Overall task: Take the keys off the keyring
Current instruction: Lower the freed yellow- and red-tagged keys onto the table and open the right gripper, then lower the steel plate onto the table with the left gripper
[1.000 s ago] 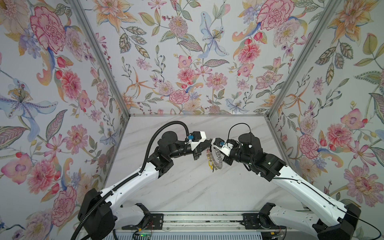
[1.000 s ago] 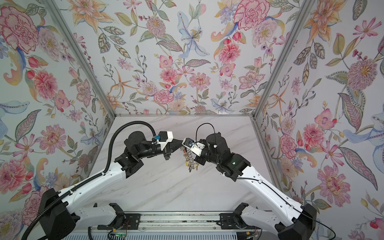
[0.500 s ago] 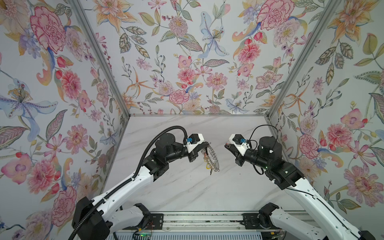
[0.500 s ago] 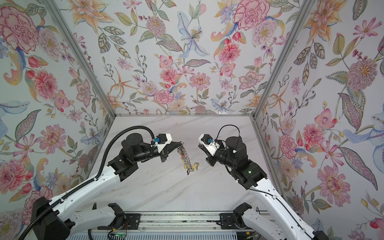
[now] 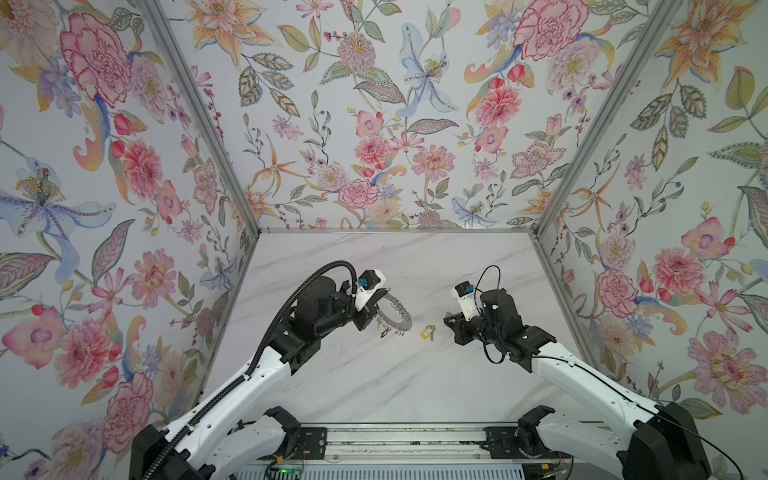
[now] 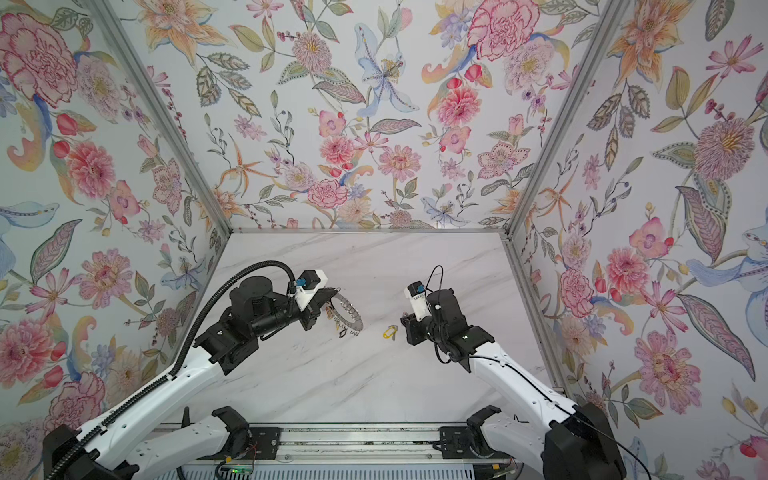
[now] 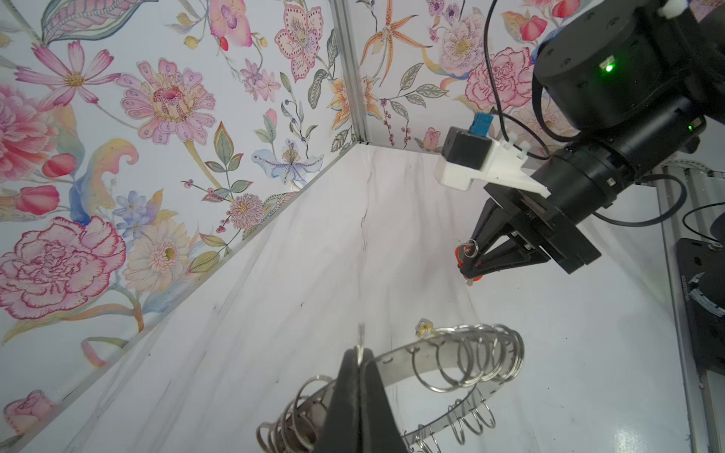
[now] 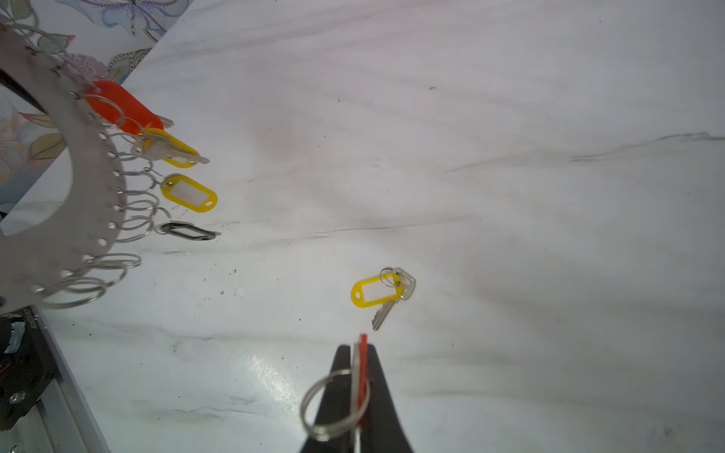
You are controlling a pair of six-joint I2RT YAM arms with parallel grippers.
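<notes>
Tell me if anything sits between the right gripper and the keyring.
Only the loose yellow-tagged key, lying on the table between them. The right gripper is shut on a red-tagged key; the left gripper holds the keyring up.

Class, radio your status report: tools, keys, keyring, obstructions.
Left tool shut on keyring. Right tool shut on red-tagged key, off ring. Yellow-tagged key loose on table. No obstruction.

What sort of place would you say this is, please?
Probably a purpose-built robot test booth, not a home: floral-papered wall panels joined by metal corner posts box in a marble-look tabletop, with a mounting rail along its front edge.
</notes>
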